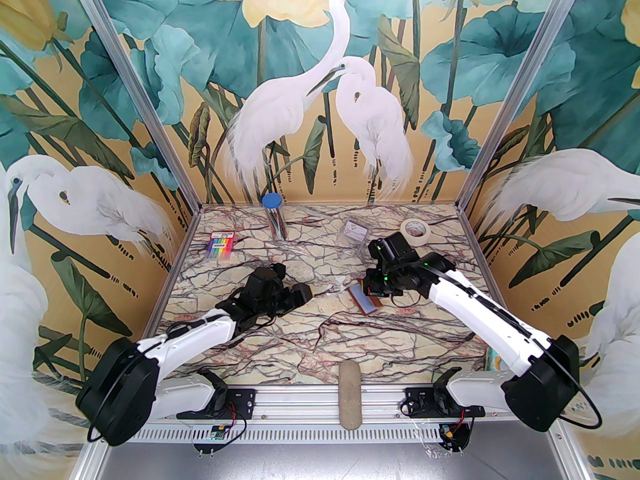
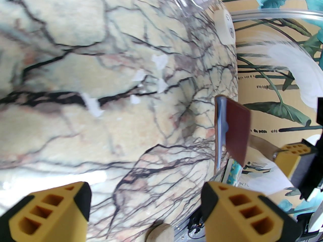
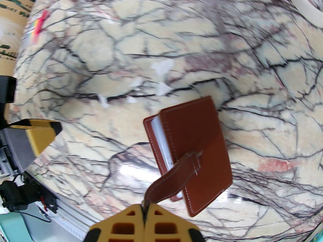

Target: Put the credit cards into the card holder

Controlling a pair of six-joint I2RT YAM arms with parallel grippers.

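My right gripper (image 3: 144,212) is clenched on the snap tab (image 3: 174,179) of the brown leather card holder (image 3: 194,140), which hangs over the marble table (image 3: 252,110); my left gripper (image 2: 146,208) stands released nearby.

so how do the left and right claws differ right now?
Left claw is open; right claw is shut. Left claw grips nothing, over bare table; right claw pinches the card holder by its strap tab. Shared: yellow fingers, both above the marble.
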